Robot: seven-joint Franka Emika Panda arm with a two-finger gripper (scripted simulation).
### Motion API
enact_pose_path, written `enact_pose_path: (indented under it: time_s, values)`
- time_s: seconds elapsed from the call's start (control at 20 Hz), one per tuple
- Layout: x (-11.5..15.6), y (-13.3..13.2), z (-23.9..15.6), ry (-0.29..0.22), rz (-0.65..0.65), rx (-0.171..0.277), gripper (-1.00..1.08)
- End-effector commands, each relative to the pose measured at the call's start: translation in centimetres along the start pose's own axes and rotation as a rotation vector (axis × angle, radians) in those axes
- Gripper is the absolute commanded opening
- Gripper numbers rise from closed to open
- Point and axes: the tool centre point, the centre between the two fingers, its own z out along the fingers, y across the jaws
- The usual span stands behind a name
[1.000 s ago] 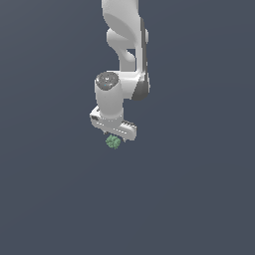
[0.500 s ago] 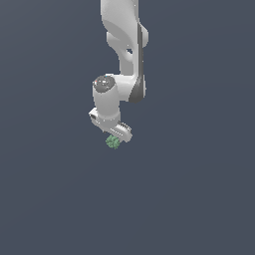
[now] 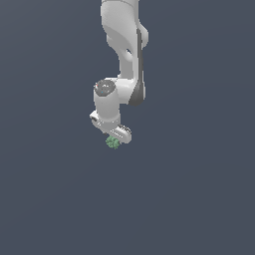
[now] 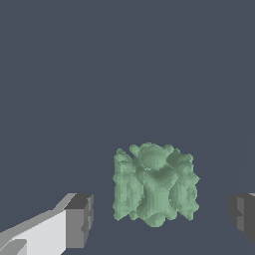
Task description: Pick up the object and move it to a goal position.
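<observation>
Exterior view: the white arm [image 3: 124,50] comes down from the top of the frame and bends at the wrist, with the end effector [image 3: 115,139] at its lowest point, tilted off vertical. The object [image 3: 113,143], a small green clump with a knobbly surface, sits directly at the tip of the end effector and is clearly narrower than the white hand above it. The background is a uniform dark grey-blue; no worktop edge or shadow can be made out, so whether the object rests on a surface or hangs clear of it cannot be determined from this view.

Wrist view: the object [image 4: 153,184] lies between the two fingers. One dark pad [image 4: 79,220] on its white finger stands to one side, the other dark pad [image 4: 243,214] to the opposite side at the frame edge. A visible gap of plain background separates each pad from the clump; neither pad touches it. The end effector [image 4: 160,217] is therefore spread wide and released, grasping nothing, with the object roughly midway in the opening.
</observation>
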Motion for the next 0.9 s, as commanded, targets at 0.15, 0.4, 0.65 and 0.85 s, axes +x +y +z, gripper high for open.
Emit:
enact_pose_path:
  time_s: [0.15,0.4,0.65,0.85]
  values:
    - [-0.1,0.1,2.6,-0.001,0.003,-0.001,1.00]
    - [0.0,0.1,3.6,0.000,0.004,0.000,1.00]
    - [0.0,0.1,3.6,0.000,0.004,0.000,-1.00]
    - [0.0,0.1,3.6,0.000,0.004,0.000,-1.00]
